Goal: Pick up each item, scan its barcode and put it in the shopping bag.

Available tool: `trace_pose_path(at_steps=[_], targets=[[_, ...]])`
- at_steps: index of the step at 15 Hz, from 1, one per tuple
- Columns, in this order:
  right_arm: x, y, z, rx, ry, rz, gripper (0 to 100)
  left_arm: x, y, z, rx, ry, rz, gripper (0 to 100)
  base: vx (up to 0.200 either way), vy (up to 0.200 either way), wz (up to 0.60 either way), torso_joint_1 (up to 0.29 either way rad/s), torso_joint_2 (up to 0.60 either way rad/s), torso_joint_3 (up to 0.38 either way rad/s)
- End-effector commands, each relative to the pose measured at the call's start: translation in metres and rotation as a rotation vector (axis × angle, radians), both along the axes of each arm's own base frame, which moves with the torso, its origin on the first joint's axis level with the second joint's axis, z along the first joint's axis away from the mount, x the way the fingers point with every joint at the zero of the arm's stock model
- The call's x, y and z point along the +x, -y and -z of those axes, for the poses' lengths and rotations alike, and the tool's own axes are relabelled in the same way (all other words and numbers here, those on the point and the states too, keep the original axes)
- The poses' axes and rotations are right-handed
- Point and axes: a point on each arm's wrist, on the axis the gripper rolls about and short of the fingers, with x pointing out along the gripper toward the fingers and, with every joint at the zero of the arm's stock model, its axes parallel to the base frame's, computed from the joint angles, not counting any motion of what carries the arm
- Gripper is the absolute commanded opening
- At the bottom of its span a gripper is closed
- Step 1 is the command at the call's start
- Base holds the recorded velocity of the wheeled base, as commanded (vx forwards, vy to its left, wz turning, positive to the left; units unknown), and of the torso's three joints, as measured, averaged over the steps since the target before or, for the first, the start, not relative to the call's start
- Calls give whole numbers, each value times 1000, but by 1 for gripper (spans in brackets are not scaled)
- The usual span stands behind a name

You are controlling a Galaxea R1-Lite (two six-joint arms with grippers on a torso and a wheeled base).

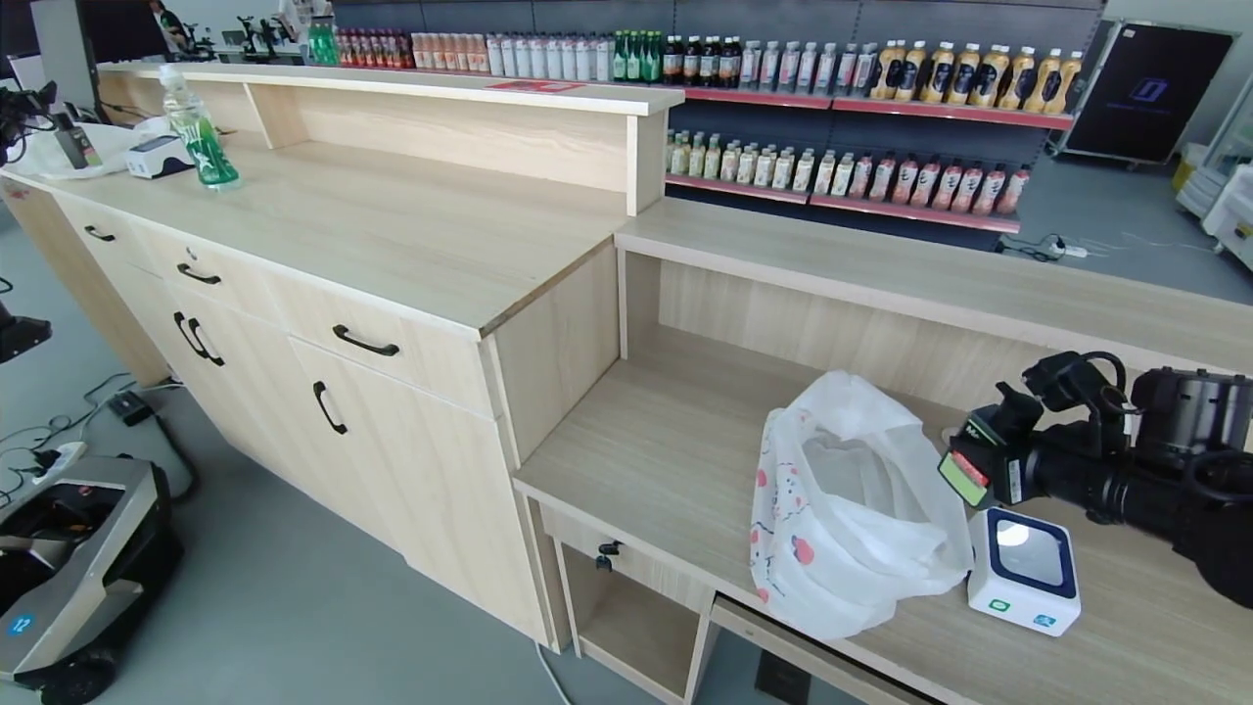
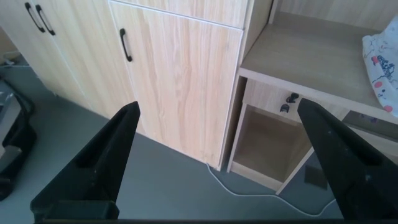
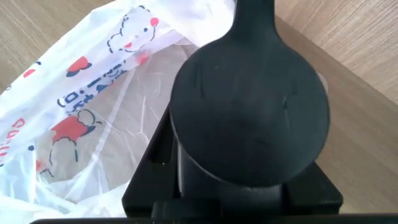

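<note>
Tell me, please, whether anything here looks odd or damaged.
Nothing stands out: the shopping bag sits open on the lower counter, the scanner stands flat beside it, the right gripper holds a dark item, and nothing has spilled.

Red and dark print on shopping bag (image 3: 74,99), not legible.

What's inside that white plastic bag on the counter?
The shopping bag stands open, and through its mouth only bare crinkled plastic shows. Its bottom is hidden by folds, and in the right wrist view the held black item covers part of it.
</note>
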Motion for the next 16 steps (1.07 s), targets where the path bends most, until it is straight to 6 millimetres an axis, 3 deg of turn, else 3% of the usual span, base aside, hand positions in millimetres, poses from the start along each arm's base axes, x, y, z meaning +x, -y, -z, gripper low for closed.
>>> trace_pose_path(at_steps=[1,7,16], targets=[[14,8,23,23,-51,-11,0,0,0,0,0,-1,0,100,0,0,0,0,0,0],[47,-3,40,50,13,-145,0,0,0,0,0,-1,0,100,0,0,0,0,0,0],[82,-9,71,43,30,-171,0,0,0,0,0,-1,0,100,0,0,0,0,0,0]])
